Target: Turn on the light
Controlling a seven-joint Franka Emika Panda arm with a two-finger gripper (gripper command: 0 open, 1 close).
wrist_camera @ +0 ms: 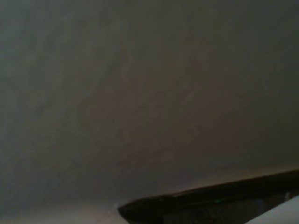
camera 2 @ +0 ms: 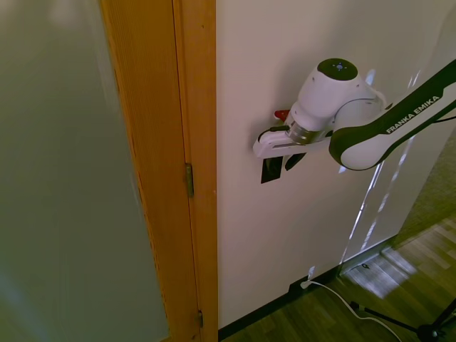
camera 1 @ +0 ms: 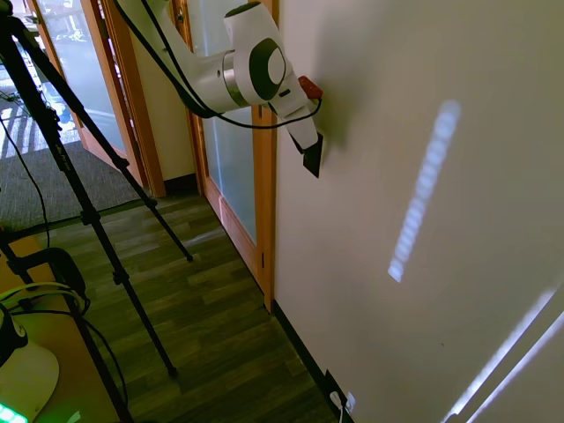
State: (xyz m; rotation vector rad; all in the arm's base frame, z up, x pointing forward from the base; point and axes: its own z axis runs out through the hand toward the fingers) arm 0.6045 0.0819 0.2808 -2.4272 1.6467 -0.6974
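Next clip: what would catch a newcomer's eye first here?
The white arm stands out first, its claw pressed close against the pale wall, right at the small black switch plate. Next comes the tall orange wooden door frame just beside that plate, and the bright streak of sunlight slanting across the wall.

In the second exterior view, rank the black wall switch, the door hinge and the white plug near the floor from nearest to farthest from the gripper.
1. Black wall switch: right at the gripper, on the wall.
2. Door hinge: on the wooden frame beside it.
3. White plug: low, by the floor.
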